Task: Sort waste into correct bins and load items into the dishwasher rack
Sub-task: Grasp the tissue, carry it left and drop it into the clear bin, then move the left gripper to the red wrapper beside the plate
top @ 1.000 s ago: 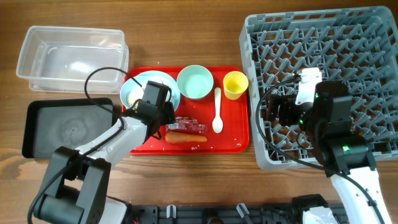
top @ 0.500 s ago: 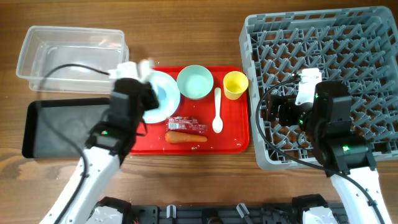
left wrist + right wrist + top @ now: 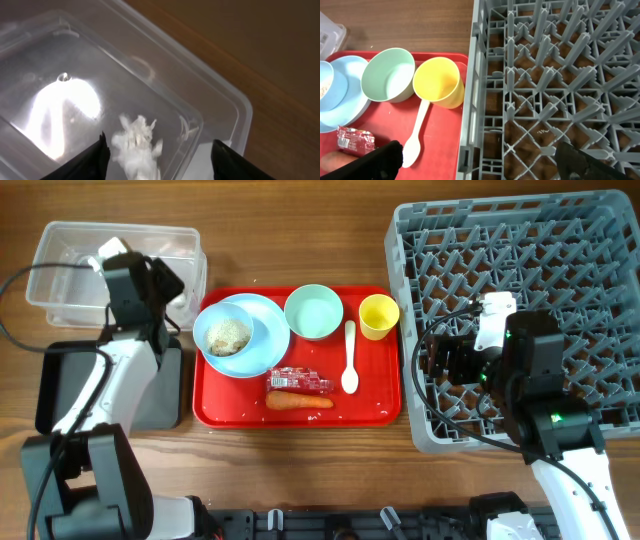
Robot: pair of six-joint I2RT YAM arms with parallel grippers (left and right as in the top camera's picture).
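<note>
My left gripper [image 3: 160, 285] hangs open over the right part of the clear tub [image 3: 80, 270]. In the left wrist view a crumpled white tissue [image 3: 137, 147] lies loose between its spread fingers [image 3: 95, 160], above the tub's floor [image 3: 70, 75]. On the red tray [image 3: 370, 395] are a light blue plate [image 3: 268, 350] under a blue bowl [image 3: 228, 335] of rice, a mint bowl [image 3: 313, 312], a yellow cup [image 3: 378, 316], a white spoon [image 3: 349, 360], a red wrapper [image 3: 298, 381] and a carrot [image 3: 298, 401]. My right gripper [image 3: 480, 165] is open and empty over the grey dishwasher rack's [image 3: 560, 260] left edge.
A shallow black tray [image 3: 75, 380] lies just below the clear tub, partly under my left arm. The rack's upright pegs [image 3: 555, 75] fill the right side, and its wall stands close to the red tray's right rim.
My left arm swung from the red tray up and left to the clear tub with the tissue, then opened its jaws. The right arm has not moved.
</note>
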